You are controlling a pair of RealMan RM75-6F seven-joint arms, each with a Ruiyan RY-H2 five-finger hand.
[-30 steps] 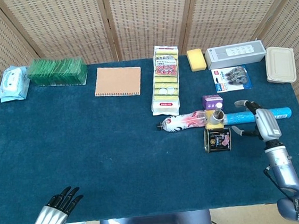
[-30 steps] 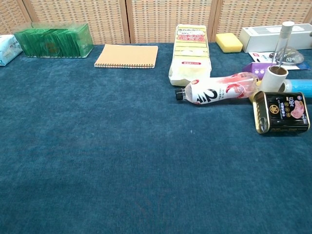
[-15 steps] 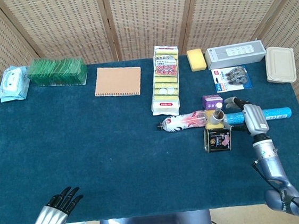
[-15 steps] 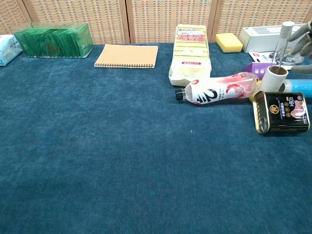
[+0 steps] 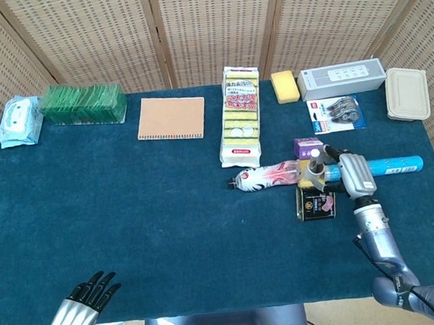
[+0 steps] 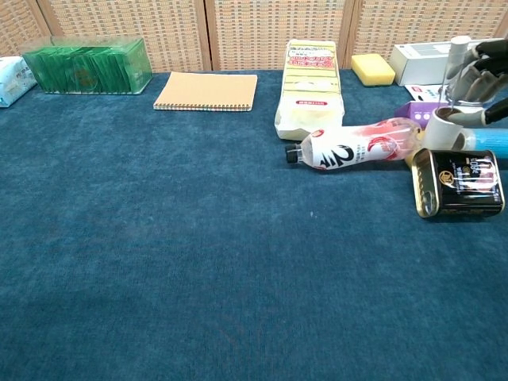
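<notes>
Looking left first, I see my left hand (image 5: 78,321) hanging off the counter's (image 5: 132,241) near edge, fingers spread and holding nothing, with wide bare blue cloth ahead of it. Along the far edge sit a wipes pack (image 5: 20,121), a green box (image 5: 83,103) whose contents I can't make out, a notebook (image 5: 171,117) and a sponge pack (image 5: 241,116). Further right a bottle (image 5: 265,177) lies on its side, touching a roll (image 5: 314,170) and a tin (image 5: 316,203). My right hand (image 5: 348,173) hovers just beside the roll, over a blue tube (image 5: 392,166), fingers closing around the clear, white-capped tube standing there. The chest view cuts that hand at the frame edge.
</notes>
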